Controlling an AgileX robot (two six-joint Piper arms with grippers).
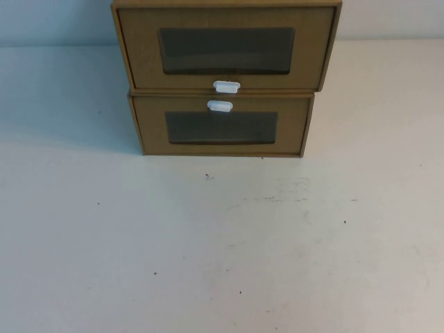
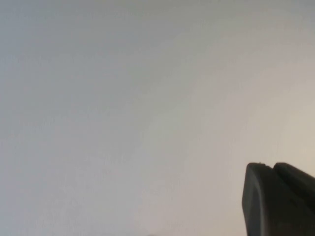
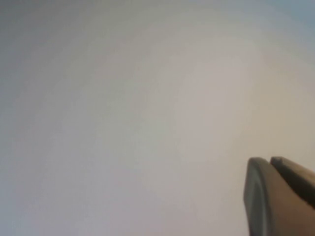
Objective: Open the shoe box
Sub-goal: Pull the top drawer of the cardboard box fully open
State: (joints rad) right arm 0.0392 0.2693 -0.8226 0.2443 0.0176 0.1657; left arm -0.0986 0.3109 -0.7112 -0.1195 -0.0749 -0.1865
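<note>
Boxes: two brown shoe boxes, one stacked on the other, at the middle of the far edge of the bench.
Top box: sits right on the lower one and sticks out a bit wider on both sides. Its front is shut flat.
Bottom box: stands on the bench. Its front is shut flat too.
Windows: each front has a dark window, and I cannot see what is inside.
Top tab: a small white pull at the lower edge of the top box front.
Bottom tab: a small white pull at the upper edge of the bottom box front, just under the other tab.
Bench: pale, with a few small dark specks between the boxes and the near edge.
Right gripper: not seen from the high view. Only a dark bit of it shows in its wrist view, with plain pale surface behind it. Its jaws are clenched with nothing in them.
Left gripper: also not seen from the high view. A dark bit shows in its wrist view over plain pale surface. I cannot tell if it is clenched or released.
Done: nothing yet, I think. No box is open and nothing touches a tab.
Left to do: bring an arm to the far edge, grab a tab, and pull the front open. I cannot tell which box is meant.
</note>
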